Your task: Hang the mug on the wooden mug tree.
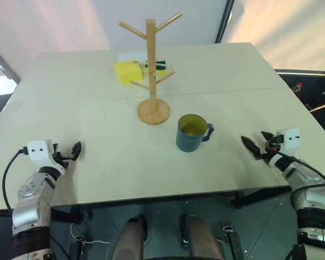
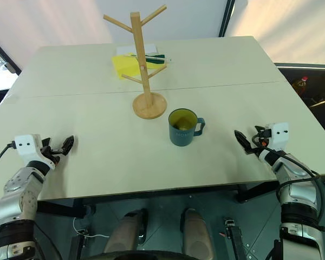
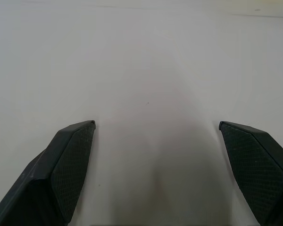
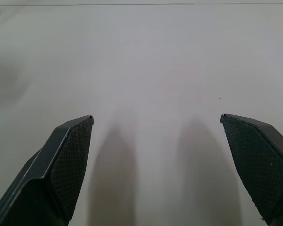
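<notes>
The dark blue-grey mug with a yellow inside stands upright on the pale table, its handle turned to the right. Just behind it to the left rises the wooden mug tree, a tall post on a round base with bare slanted pegs. My left gripper hovers low over the table near its front left edge, open and holding nothing. My right gripper is low at the front right, a short way right of the mug, open and holding nothing. Both wrist views show spread fingers over bare tabletop.
Behind the tree lie a yellow pad, a white sheet and a dark green pen-like item. A seam crosses the table behind the tree's base. The table's front edge runs just under both wrists. Dark clutter sits beyond the right edge.
</notes>
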